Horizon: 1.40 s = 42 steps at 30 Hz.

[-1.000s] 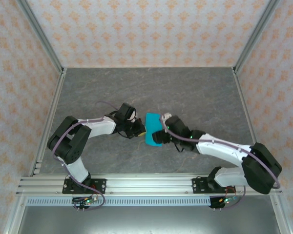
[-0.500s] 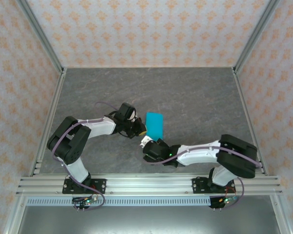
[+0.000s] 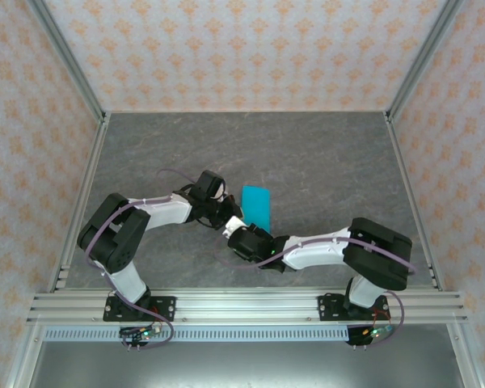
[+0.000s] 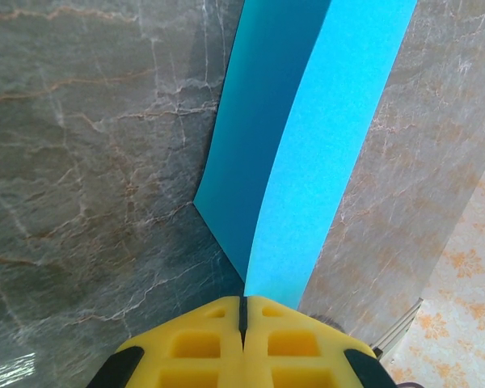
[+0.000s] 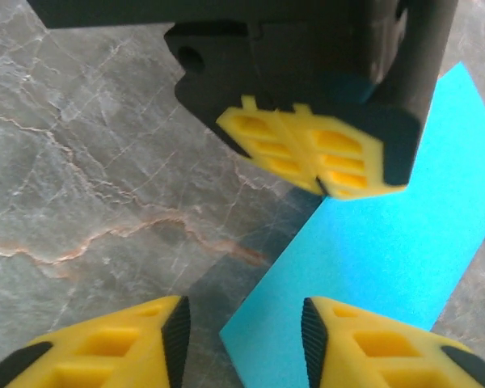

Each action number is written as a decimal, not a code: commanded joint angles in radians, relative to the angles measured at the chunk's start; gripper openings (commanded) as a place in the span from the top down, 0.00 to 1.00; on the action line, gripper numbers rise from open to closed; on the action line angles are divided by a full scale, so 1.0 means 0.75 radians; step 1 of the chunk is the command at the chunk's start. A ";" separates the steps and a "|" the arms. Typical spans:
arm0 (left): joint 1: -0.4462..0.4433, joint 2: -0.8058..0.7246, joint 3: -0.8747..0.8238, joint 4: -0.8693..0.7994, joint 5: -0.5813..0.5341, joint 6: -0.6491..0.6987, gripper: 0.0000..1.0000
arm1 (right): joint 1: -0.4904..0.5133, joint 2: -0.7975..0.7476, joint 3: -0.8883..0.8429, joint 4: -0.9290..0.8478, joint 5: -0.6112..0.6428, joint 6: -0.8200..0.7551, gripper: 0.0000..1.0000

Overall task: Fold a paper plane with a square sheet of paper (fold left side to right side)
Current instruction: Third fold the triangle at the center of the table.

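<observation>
The left end effector, fingers together, pinches a near corner of the square sheet of paper, which lies mid-way across the bare surface with one flap lifted. Thin, light and easily creased, it looks best taken by an edge. The right end effector, fingers apart, straddles its near corner, crowded by the left one.
</observation>
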 commanded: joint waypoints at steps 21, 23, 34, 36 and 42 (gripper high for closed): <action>0.082 -0.147 0.082 -0.284 0.003 0.233 0.73 | -0.080 -0.043 0.048 -0.135 -0.200 0.004 1.00; 0.101 -0.140 0.109 -0.314 0.004 0.262 0.64 | -0.092 -0.048 0.053 -0.146 -0.224 0.007 1.00; 0.119 0.228 0.538 -0.406 0.113 0.467 0.79 | -0.143 -0.050 0.086 -0.163 -0.318 0.049 1.00; 0.112 0.319 0.610 -0.417 0.136 0.480 0.80 | -0.151 -0.047 0.097 -0.173 -0.330 0.057 1.00; 0.062 0.523 0.833 -0.493 0.171 0.528 0.81 | -0.169 -0.031 0.127 -0.184 -0.377 0.084 1.00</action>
